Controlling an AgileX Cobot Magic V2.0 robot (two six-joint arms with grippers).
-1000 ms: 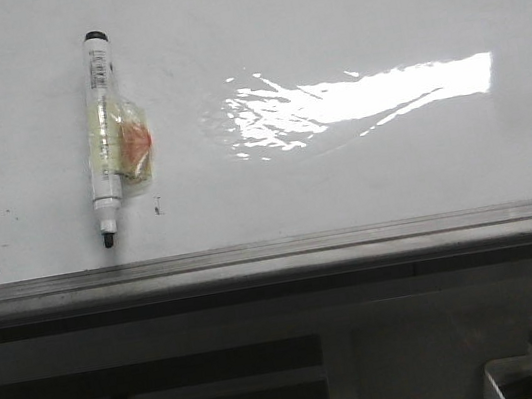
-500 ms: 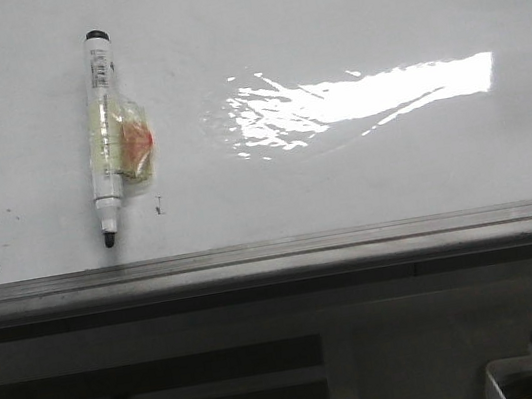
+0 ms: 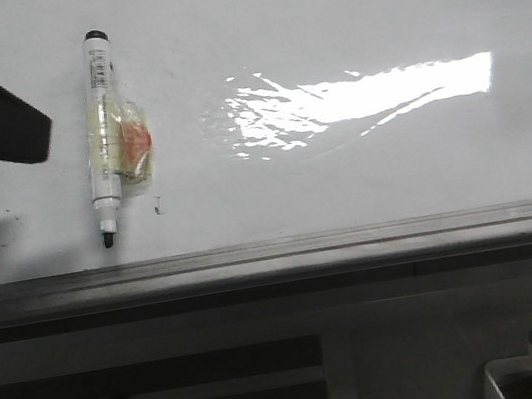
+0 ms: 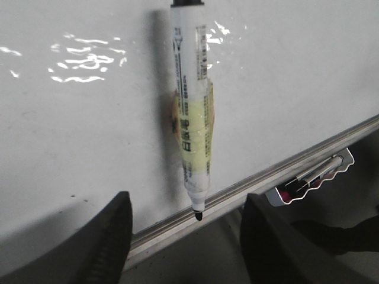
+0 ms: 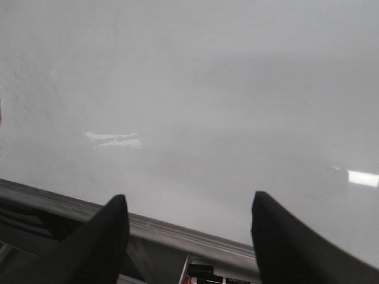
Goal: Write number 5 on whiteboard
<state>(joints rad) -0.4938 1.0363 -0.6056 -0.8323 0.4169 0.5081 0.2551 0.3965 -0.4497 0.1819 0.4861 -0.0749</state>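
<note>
We look forward over the whiteboard [image 3: 337, 6] from the front; our left wrist camera sits close above the marker [image 4: 193, 112], sharing it; the right views bare board.

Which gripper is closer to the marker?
Left. The left gripper hangs open just in front of the marker; the right gripper faces bare whiteboard, marker out of its view.

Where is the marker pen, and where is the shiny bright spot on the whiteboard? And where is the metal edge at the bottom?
marker [image 3: 100, 135], front view, middle of its white barrel.
bright glare [image 3: 380, 90], front view, centre of the reflection on the whiteboard.
metal edge strip [image 3: 353, 238], front view, along the whiteboard's lower edge.
</note>
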